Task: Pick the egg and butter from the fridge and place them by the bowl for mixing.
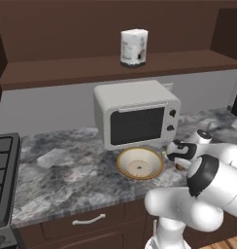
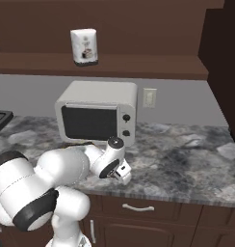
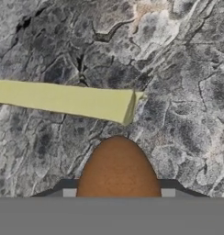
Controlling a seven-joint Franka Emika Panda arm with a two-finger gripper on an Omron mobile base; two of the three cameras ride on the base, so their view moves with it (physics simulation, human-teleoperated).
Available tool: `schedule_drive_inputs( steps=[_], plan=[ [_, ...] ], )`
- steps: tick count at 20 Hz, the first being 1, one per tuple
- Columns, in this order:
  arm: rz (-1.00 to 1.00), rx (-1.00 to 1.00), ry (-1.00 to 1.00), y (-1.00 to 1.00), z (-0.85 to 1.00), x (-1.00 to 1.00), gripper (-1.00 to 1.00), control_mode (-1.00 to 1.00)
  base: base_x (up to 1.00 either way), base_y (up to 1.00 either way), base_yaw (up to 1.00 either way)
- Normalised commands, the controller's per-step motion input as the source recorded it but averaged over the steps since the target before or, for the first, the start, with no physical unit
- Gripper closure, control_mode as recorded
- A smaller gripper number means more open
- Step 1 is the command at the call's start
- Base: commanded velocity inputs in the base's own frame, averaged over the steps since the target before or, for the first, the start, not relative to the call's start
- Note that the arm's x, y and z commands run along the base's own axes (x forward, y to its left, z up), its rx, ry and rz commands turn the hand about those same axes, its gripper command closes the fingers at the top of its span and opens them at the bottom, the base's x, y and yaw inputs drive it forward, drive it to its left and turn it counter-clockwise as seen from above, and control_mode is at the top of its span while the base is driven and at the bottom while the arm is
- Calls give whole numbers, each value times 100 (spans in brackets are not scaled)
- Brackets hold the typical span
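Observation:
The brown egg sits between my gripper's two dark fingertips, which press on its sides just above the grey marble counter. The pale yellow-green butter lies flat on the counter just beyond the egg. In the left base view my gripper hangs low over the counter, right beside the cream bowl with its tan-yellow rim. The bowl stands in front of the microwave. In the right base view the hand is near the counter's front edge. The fridge is out of view.
A white microwave stands on the counter behind the bowl. A white carton sits on the dark wooden shelf above. A stove edge is at the far left. Drawers with a handle run below the counter.

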Motion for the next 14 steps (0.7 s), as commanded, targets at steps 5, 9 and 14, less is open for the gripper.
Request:
schedule_drive_inputs(
  steps=[5, 9, 14],
  plan=[
    [0, 2, 0, 0, -10, 3, -100, -100, 0, 0, 0],
    [0, 0, 0, 0, -5, 0, -100, -100, 0, 0, 0],
    [0, 0, 0, 6, 0, -2, -100, -100, 0, 0, 0]
  ],
)
